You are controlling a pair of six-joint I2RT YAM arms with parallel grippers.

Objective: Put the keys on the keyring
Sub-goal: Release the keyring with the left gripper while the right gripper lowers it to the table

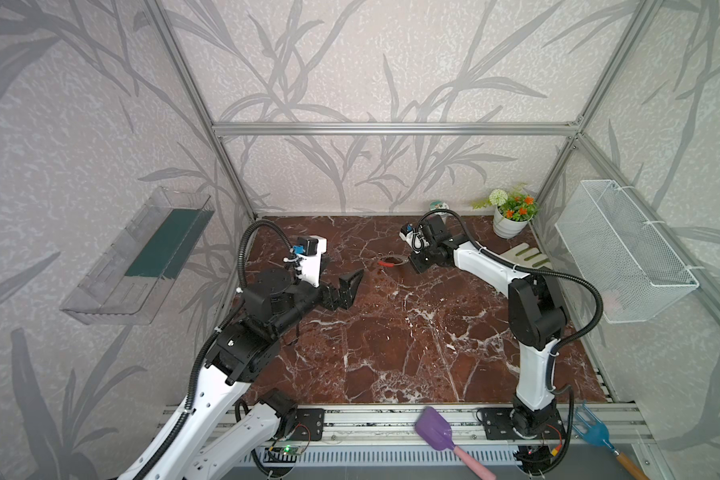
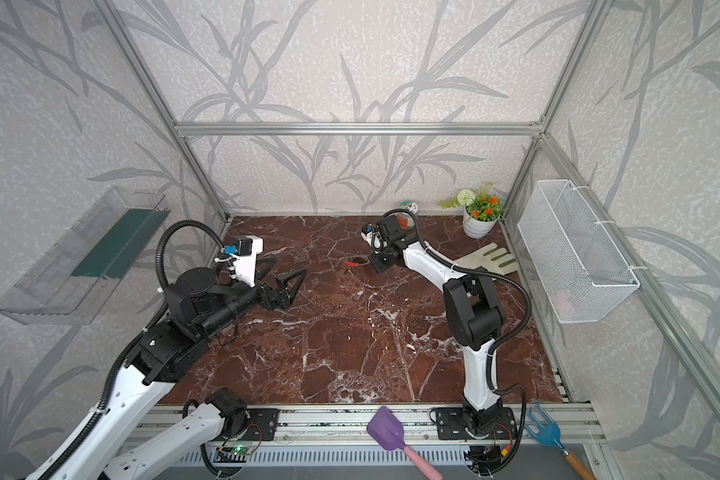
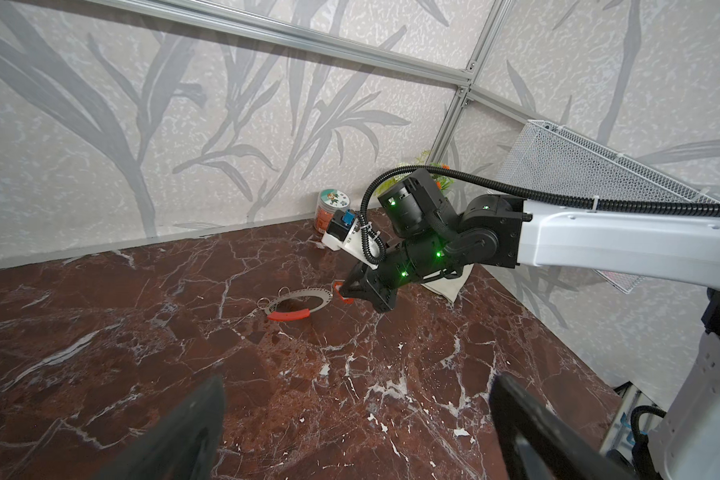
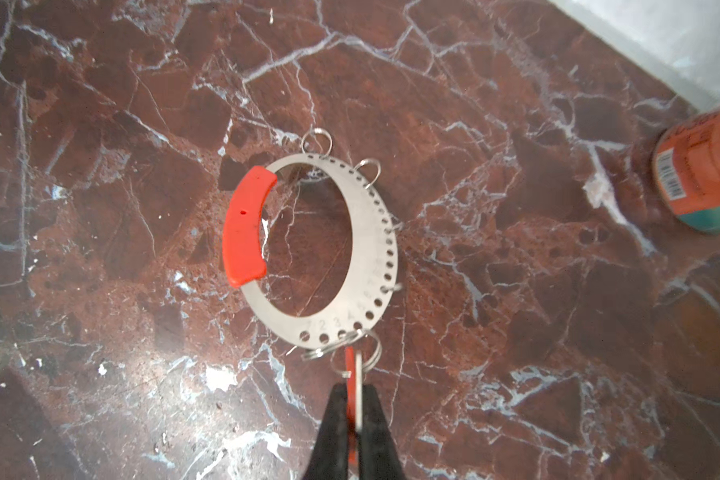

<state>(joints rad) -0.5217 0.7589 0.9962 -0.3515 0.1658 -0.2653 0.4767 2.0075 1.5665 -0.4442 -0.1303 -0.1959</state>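
The keyring (image 4: pixel 381 232) is held toward the bench's (image 1: pixel 391 353) far edge. The right gripper (image 4: pixel 354 390), clamped on the key tag (image 4: pixel 350 361), meets its rim, and the left gripper (image 3: pixel 354 390) gapes empty. If let go, the keyring may slide.

The keyring (image 2: pixel 354 262) is held tilted over the back of the marbled worktop (image 2: pixel 350 353), its red section on the side nearer the left arm. The right gripper (image 2: pixel 371 262) sits low at the keyring's opposite edge. The left gripper (image 2: pixel 289 269) hovers well apart, jaws spread wide, pointing toward the keyring.
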